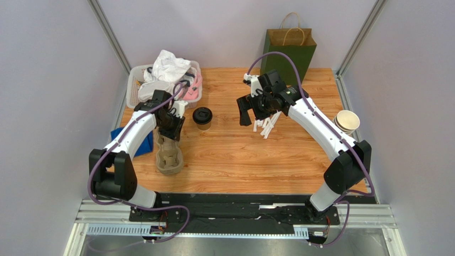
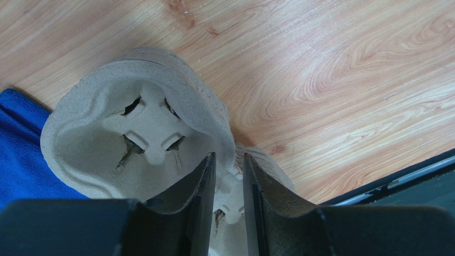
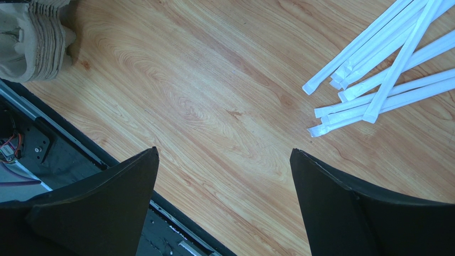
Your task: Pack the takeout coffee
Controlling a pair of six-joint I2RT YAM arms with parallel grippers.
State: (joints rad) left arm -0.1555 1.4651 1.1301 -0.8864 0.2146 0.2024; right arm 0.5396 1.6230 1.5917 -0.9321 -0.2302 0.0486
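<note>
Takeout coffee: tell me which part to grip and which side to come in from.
Grip the brown paper wall of the takeout coffee just under its black lid, coming in level from the right arm's side. It stands upright, and the lid's rim should stop it slipping. The right gripper is on that side, jaws wide open, with bare table between.

Takeout coffee [image 1: 202,118] is brown paper; carrier [image 2: 149,133] is rough, matt pulp.

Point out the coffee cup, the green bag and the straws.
coffee cup [image 1: 202,115], top view, on its black lid.
green bag [image 1: 305,56], top view, on its front panel.
straws [image 3: 380,93], right wrist view, mid-pile.
</note>
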